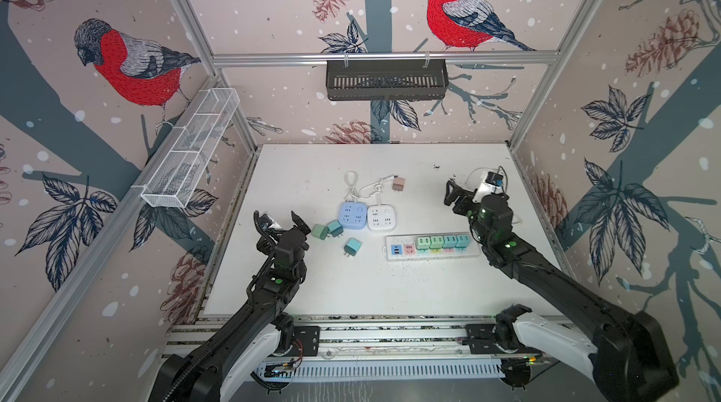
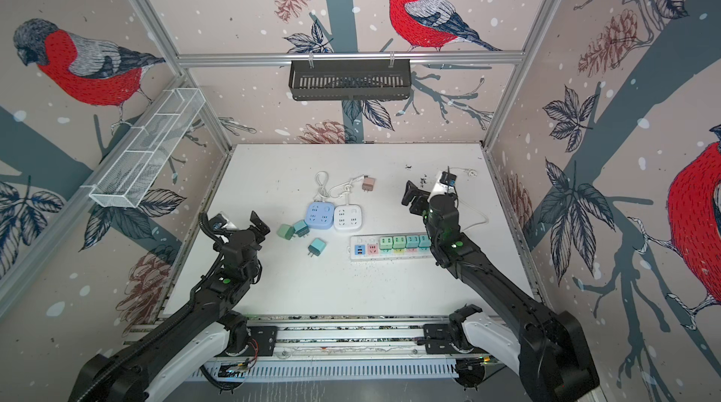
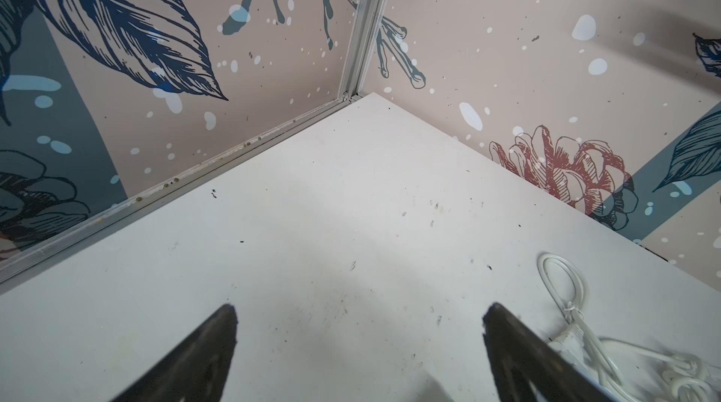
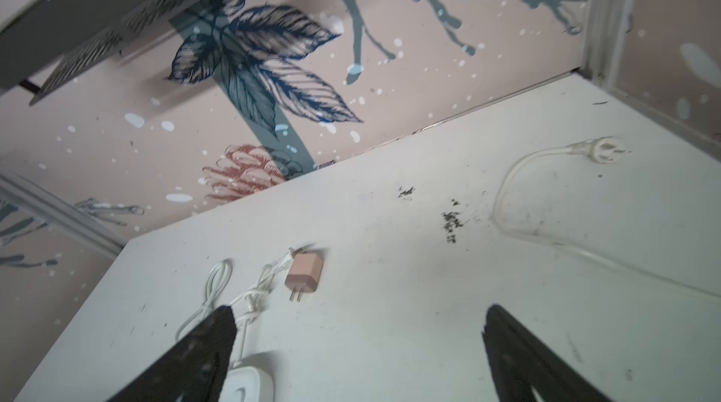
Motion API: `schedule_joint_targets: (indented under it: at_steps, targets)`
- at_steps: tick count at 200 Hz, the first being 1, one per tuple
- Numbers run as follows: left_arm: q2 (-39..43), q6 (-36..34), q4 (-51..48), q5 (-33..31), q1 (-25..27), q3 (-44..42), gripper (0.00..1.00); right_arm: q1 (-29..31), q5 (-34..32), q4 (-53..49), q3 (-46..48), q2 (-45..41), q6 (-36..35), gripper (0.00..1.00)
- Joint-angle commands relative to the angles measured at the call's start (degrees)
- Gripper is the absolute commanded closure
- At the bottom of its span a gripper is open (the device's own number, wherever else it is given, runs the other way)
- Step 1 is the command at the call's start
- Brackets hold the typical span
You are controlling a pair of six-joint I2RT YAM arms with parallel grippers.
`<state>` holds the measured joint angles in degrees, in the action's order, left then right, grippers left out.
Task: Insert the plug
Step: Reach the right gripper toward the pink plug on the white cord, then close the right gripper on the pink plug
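Observation:
Three green plugs lie loose on the white table, left of a white power strip that carries four green plugs in a row. A pink plug lies farther back. My left gripper stands open just left of the green plugs, facing the back left corner, with only bare table between its fingers. My right gripper is open behind the strip's right end, holding nothing.
A blue cube socket and a white cube socket sit mid-table with coiled white cords behind them. The strip's cord and three-pin plug trail at the back right. A black basket and a wire basket hang on the walls.

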<state>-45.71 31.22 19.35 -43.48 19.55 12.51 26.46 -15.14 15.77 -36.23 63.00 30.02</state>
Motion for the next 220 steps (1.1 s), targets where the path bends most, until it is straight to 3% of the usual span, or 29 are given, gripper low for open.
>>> schedule_joint_targets:
  at_steps: [1,21,37,52,69,90,105,133,172,220]
  targets:
    - [1.0,0.0,3.4,0.2,-0.1,-0.6,0.02,4.8,-7.1,-13.5,-8.7,6.3,3.5,0.0]
    - [2.0,-0.1,3.7,0.4,-0.1,-1.3,0.02,9.9,-13.6,-21.5,-17.8,12.3,5.4,0.0]
    - [2.8,-0.1,3.9,0.5,-0.1,-1.8,0.02,14.7,-23.9,-24.9,-22.5,15.2,4.2,0.0]
    - [3.3,-0.2,4.1,0.7,-0.1,-2.1,0.02,17.6,-34.3,-22.1,-22.1,16.7,3.4,0.0]
    - [3.4,-0.2,4.4,0.6,-0.1,-2.3,0.02,15.1,-28.8,-21.6,-22.3,18.3,5.4,0.0]
    - [3.9,0.1,4.1,0.2,-0.1,-2.5,0.02,9.9,-13.8,-17.9,-22.8,21.5,5.2,0.0]
    - [4.4,0.1,4.3,0.2,-0.1,-2.8,0.02,7.7,-7.9,-18.7,-26.1,26.0,5.1,0.0]
    - [5.7,0.0,4.7,0.3,-0.1,-3.5,0.02,7.7,-7.4,-25.2,-36.7,37.4,5.2,0.0]
    - [6.3,-0.2,5.2,0.4,-0.1,-4.0,0.02,5.7,-5.4,-37.5,-55.9,55.4,6.6,0.13]
    - [6.1,-0.3,5.6,0.2,-0.1,-3.9,0.02,5.2,-4.1,-44.3,-72.3,69.3,5.9,0.16]
